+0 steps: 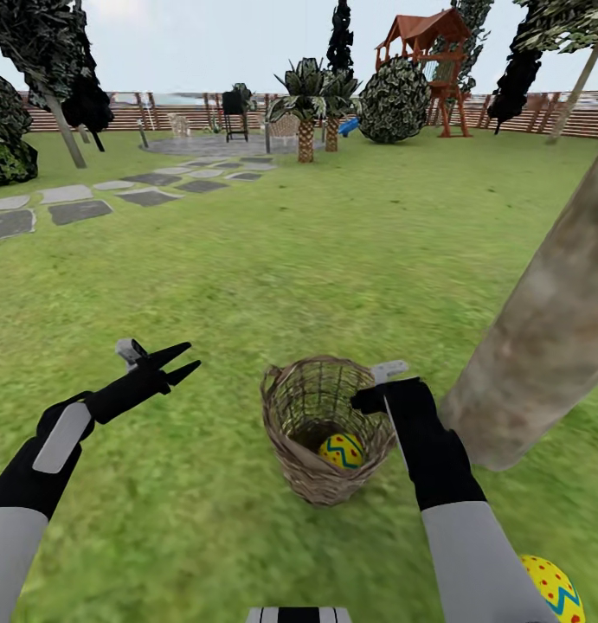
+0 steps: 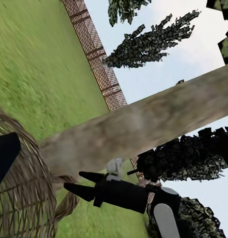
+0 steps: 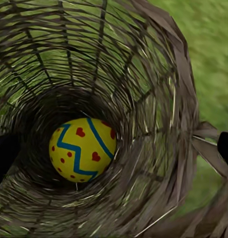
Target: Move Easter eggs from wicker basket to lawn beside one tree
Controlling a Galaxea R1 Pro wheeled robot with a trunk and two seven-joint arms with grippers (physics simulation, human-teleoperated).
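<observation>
Wide green lawn (image 1: 316, 251), thick pale tree trunk (image 1: 541, 346) leaning at right, wicker basket (image 1: 303, 433) just beside it holding one Easter egg (image 1: 342, 451), second egg (image 1: 554, 588) on grass beside the trunk, left gripper (image 1: 182, 361) fingers apart left of basket, right gripper (image 1: 378, 394) at basket rim, its spread unclear.

No readable text anywhere (no labels, numbers or signs).

One Easter egg (image 1: 342, 451) inside wicker basket (image 1: 292, 433)
</observation>
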